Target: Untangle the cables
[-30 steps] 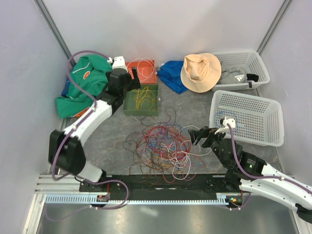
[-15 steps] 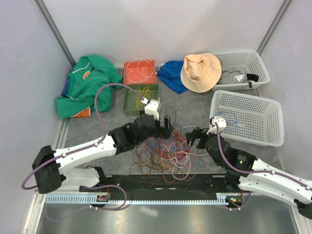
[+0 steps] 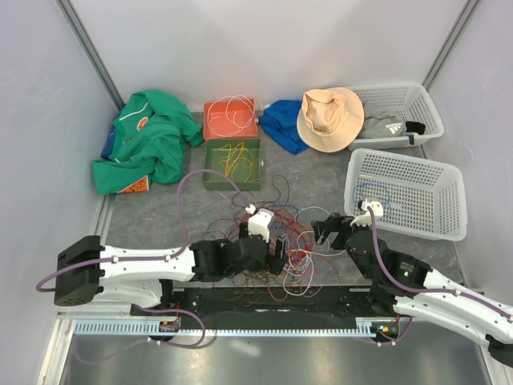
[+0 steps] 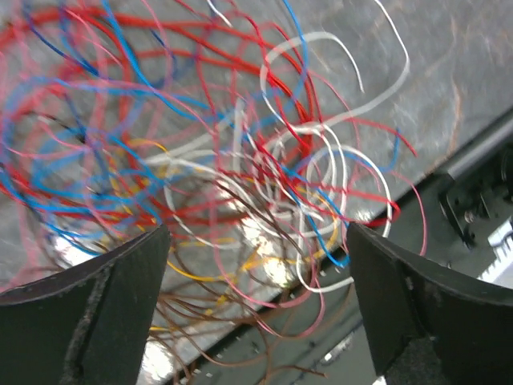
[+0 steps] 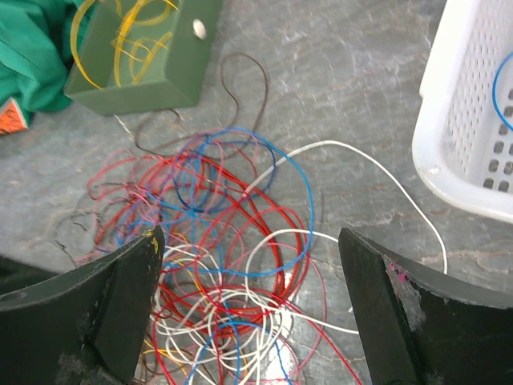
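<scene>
Green fabric, a crumpled garment (image 3: 140, 144), lies at your far left on the grey mottled worktop (image 3: 152, 220). Next come an orange tray (image 3: 212, 128) holding a white loop and, touching its near side, a green box (image 3: 207, 164) of yellow strands. Your left claw (image 4: 256, 317) hangs spread wide over the cables (image 3: 298, 241), gripping nothing; these hair-thin red, blue, white and brown loops lie heaped mid-worktop between both arms. Your right claw (image 5: 252, 321) gapes equally wide at the heap's right edge, empty too. Farther right sit a blue cloth (image 3: 282, 122), a floppy tan hat (image 3: 330, 118) and two white perforated baskets, the far basket (image 3: 401, 88) and the near basket (image 3: 425, 196).
</scene>
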